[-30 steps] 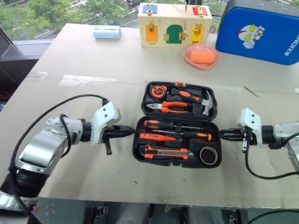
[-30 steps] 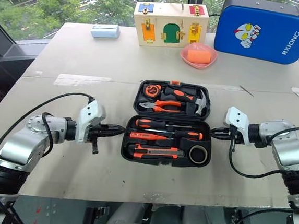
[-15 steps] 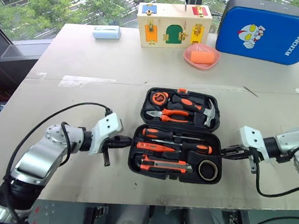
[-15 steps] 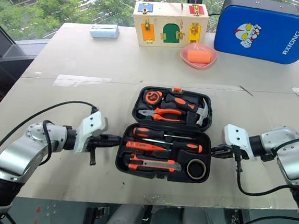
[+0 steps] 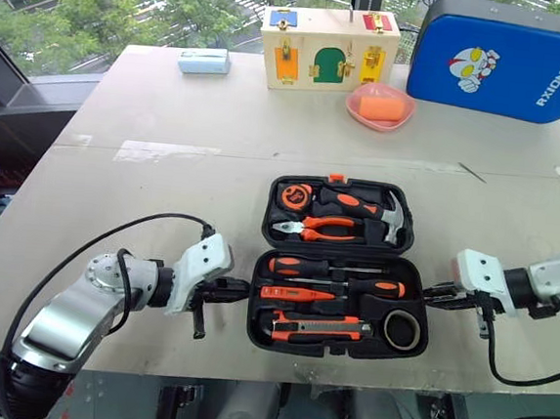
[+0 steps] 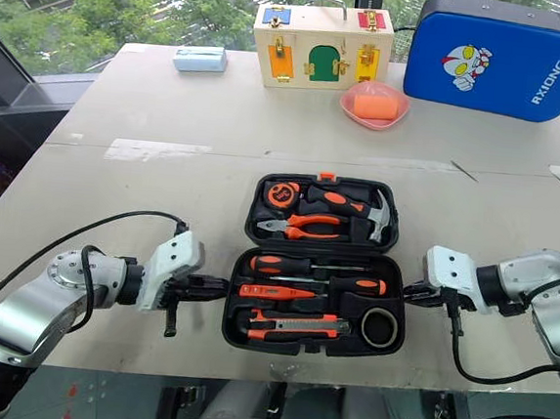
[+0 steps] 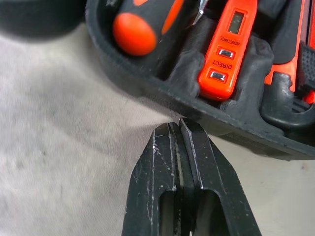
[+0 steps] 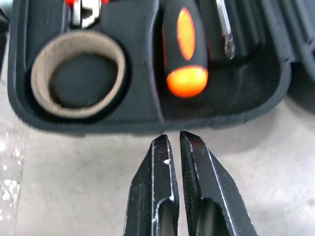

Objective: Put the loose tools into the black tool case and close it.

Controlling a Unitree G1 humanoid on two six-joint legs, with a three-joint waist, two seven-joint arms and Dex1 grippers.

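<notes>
Case: black tool case (image 5: 337, 283) is laid open, loose tools (image 5: 336, 298) seated in recesses.
Grippers: left gripper (image 5: 237, 288) and right gripper (image 5: 431, 295) are pinched empty, flanking it, seemingly for closing.

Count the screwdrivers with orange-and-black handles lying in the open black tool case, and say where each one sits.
2. Both lie in the near half of the black tool case: the upper screwdriver with its handle at the left, and the lower screwdriver with its handle at the right.
</notes>
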